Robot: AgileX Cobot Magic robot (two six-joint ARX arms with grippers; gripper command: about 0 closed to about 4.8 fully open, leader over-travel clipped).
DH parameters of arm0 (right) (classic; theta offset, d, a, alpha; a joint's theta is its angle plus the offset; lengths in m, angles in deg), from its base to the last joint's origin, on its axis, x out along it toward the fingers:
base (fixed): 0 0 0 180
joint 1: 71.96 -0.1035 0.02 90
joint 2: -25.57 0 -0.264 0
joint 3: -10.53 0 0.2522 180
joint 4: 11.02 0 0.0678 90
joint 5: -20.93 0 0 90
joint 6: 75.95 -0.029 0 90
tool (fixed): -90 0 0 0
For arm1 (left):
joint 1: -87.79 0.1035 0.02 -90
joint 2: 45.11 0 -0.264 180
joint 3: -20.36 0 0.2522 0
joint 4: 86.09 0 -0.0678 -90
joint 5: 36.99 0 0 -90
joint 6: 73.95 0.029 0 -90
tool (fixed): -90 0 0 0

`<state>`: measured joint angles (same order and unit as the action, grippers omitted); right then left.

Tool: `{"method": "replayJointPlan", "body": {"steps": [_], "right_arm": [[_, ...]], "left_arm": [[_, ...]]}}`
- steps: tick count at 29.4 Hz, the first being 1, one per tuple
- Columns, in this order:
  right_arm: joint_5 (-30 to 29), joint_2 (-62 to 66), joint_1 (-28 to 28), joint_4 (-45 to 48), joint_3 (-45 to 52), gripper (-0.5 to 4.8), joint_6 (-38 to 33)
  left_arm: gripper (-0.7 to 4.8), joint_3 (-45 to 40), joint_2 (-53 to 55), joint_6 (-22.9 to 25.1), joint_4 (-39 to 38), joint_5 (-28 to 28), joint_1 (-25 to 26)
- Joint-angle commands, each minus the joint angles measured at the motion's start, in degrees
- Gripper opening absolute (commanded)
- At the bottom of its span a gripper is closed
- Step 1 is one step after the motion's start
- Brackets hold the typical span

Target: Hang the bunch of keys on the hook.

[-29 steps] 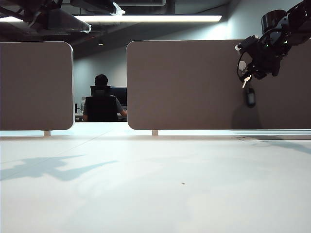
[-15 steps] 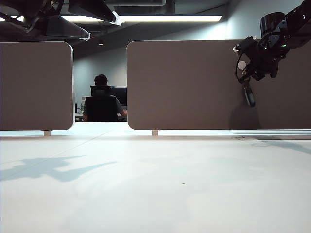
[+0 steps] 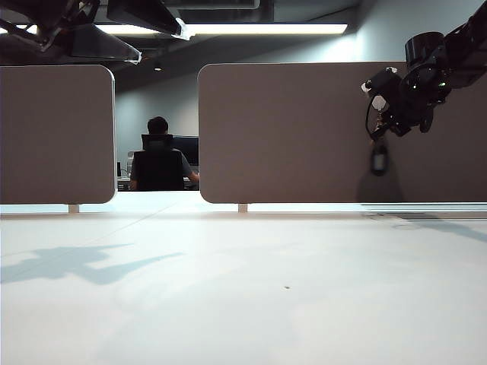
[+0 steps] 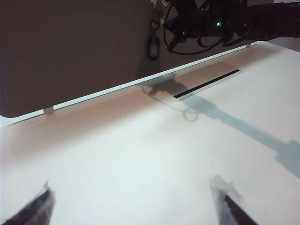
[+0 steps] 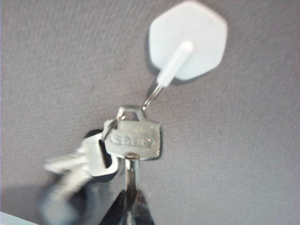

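A pale white table (image 3: 243, 296) fills the near view, with soft shadows on its left. Two brown-grey divider panels (image 3: 297, 133) stand along its far edge, one left, one right. Through the gap between them, a person (image 3: 158, 156) sits in a black office chair, back turned. A long ceiling light (image 3: 228, 29) glows overhead.

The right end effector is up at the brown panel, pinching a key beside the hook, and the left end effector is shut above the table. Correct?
Not quite. The left end effector is open, its fingers spread wide over the table, as the left wrist view shows. The right end effector does pinch a key of the bunch of keys beside the hook.
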<state>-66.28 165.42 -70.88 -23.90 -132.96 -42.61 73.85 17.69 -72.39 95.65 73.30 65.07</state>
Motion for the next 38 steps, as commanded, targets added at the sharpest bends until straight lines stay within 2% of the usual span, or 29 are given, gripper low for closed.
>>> {"method": "replayJointPlan", "body": {"steps": [1, 9, 10, 11, 14, 15, 16, 23, 27, 28, 29, 30, 31, 32, 34, 35, 36, 38], "right_arm": [[0.5, 0.0, 0.0, 1.0, -0.5, -0.06, 0.0], [1.2, 0.0, 0.0, 0.6, -0.5, 0.02, -0.1], [1.6, -0.2, -0.3, 0.5, -0.5, 0.44, -0.3], [1.7, -0.4, -0.5, 0.7, -0.5, 1.36, -0.3], [1.7, -0.9, -1.0, 1.2, -0.5, 3.5, -0.3], [1.8, -1.2, -1.2, 1.0, -0.5, 3.76, -0.3], [1.8, -1.4, -1.2, 0.6, -0.5, 3.78, -0.3], [3.7, -4.4, -1.2, -6.6, -0.5, 3.78, -2.6], [3.8, -7.2, -1.2, -12.7, -0.5, 3.66, -7.1], [3.8, -7.9, -1.2, -14.6, -0.5, 3.0, -9.0], [3.7, -8.7, -1.2, -16.5, -0.5, 1.74, -10.9], [2.1, -9.8, -1.2, -19.2, -0.5, -0.37, -13.0], [0.5, -10.7, -1.2, -20.3, -0.5, 0.11, -15.6], [-0.9, -11.6, -1.3, -21.0, -0.5, -0.08, -18.0], [-2.1, -13.3, -2.1, -22.4, -0.5, -0.06, -19.5], [-2.1, -14.4, -2.6, -24.0, -0.4, -0.06, -19.5], [-2.1, -15.3, -3.0, -25.7, -0.4, -0.06, -19.5], [-3.3, -17.7, -3.7, -29.0, 0.4, -0.06, -19.5]], "left_arm": [[4.79, 0.2, -0.1, 0.5, -0.2, -0.2, 0.4], [4.79, 0.2, -0.1, 1.3, -0.4, -0.2, 0.3], [4.79, 0.2, -0.1, 1.2, -0.4, -0.2, 0.3], [4.79, 0.2, -0.1, 1.2, -0.5, -0.2, 0.4], [4.79, 0.2, -0.1, 1.2, -0.4, -0.1, 0.3], [4.79, 0.2, -0.1, 1.2, -0.4, -0.2, 0.4], [4.79, 0.2, -0.1, 1.2, -0.5, -0.2, 0.4], [4.79, 0.2, -0.1, 1.3, -1.2, -0.2, 0.4], [4.79, 0.2, -0.1, 1.2, -1.7, -0.1, 0.7], [4.79, 0.2, -0.3, 1.2, -1.7, -0.4, 0.7], [4.79, 0.2, -0.5, 1.2, -1.6, -0.7, 0.7], [4.79, 0.3, -0.8, 1.1, -1.5, -1.1, 0.7], [4.73, 0.3, -1.2, 1.0, -1.3, -1.2, 0.7], [3.62, 0.3, -1.7, 1.0, -1.3, -1.2, 0.7], [1.37, 0.3, -2.7, 0.8, -1.3, -1.1, 0.7], [-0.07, 0.3, -3.2, 0.3, -1.3, -1.1, 0.7], [0.06, 0.3, -3.6, -0.7, -1.3, -1.2, 0.7], [-0.06, 0.3, -4.3, -4.5, -1.8, -1.1, 0.7]]}}
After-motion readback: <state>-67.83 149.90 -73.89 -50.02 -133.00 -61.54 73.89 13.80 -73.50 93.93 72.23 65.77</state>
